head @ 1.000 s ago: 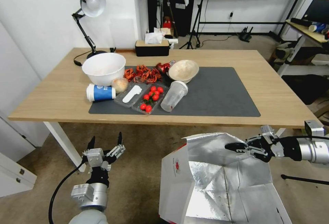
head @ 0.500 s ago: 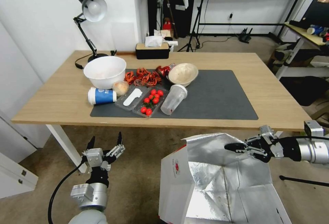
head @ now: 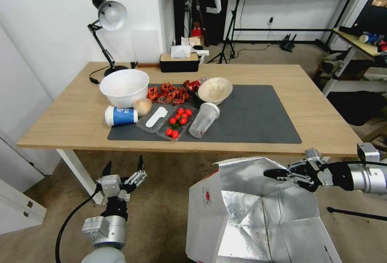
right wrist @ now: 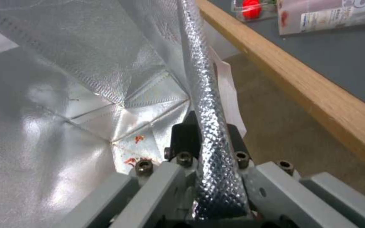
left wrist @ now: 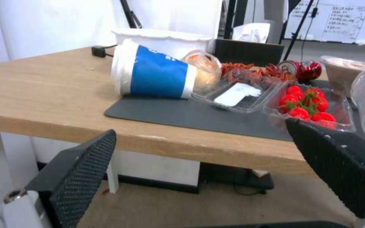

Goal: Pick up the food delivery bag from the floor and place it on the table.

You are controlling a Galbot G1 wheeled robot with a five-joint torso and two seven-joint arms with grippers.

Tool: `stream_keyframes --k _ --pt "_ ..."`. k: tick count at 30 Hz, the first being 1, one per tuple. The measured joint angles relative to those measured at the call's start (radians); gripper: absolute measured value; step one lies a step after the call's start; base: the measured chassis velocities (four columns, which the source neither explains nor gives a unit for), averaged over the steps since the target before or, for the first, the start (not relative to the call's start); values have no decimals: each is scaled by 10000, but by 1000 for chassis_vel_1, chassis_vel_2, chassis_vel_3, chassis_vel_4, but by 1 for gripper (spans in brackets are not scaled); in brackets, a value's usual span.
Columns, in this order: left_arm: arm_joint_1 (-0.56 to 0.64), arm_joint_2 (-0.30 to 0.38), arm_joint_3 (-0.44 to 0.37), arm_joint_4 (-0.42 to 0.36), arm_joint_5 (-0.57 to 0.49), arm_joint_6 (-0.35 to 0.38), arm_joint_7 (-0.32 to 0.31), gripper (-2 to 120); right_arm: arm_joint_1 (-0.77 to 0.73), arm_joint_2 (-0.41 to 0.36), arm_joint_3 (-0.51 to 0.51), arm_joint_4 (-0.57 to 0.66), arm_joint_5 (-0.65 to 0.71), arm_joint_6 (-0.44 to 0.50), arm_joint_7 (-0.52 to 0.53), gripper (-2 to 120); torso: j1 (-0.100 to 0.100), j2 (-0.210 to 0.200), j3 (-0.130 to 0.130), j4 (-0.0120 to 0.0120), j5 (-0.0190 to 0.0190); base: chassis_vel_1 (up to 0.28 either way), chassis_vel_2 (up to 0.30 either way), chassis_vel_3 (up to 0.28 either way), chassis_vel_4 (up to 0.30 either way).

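Your right gripper (head: 278, 173) pinches the food delivery bag (head: 258, 214) by its foil rim at 5 o'clock — below the table (head: 322, 134) edge; left gripper (head: 123, 170), spread wide, idles at 7 o'clock.

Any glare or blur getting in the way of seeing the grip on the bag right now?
Head view: the food delivery bag has bright foil sheen, yet the right gripper on its rim reads clearly. Right wrist view: a hot glare patch on the lining, the pinched foil edge still sharp. Left wrist view: the left gripper fingers are soft, close-up.
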State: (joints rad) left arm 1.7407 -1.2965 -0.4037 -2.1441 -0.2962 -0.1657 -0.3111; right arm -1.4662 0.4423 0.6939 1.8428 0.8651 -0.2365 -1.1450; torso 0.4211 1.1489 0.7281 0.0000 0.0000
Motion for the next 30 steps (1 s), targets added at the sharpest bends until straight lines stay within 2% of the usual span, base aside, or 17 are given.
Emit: stream_keyframes --k 13,20,30 --pt "-31 40 -24 4 -17 -23 5 100 11 35 -5 -7 35 -6 -30 0 -23 -57 -32 0 0 0 0 0 0" --pt "-41 60 -73 24 -46 -29 15 100 37 -67 151 -35 363 -20 -397 0 -35 -82 -47 0 1 0 0 0 0" --pt "-35 23 -74 -36 -28 -66 -23 100 -17 -1119 1084 -203 1878 -265 -825 0 -46 -108 -62 0 -1 0 0 0 0"
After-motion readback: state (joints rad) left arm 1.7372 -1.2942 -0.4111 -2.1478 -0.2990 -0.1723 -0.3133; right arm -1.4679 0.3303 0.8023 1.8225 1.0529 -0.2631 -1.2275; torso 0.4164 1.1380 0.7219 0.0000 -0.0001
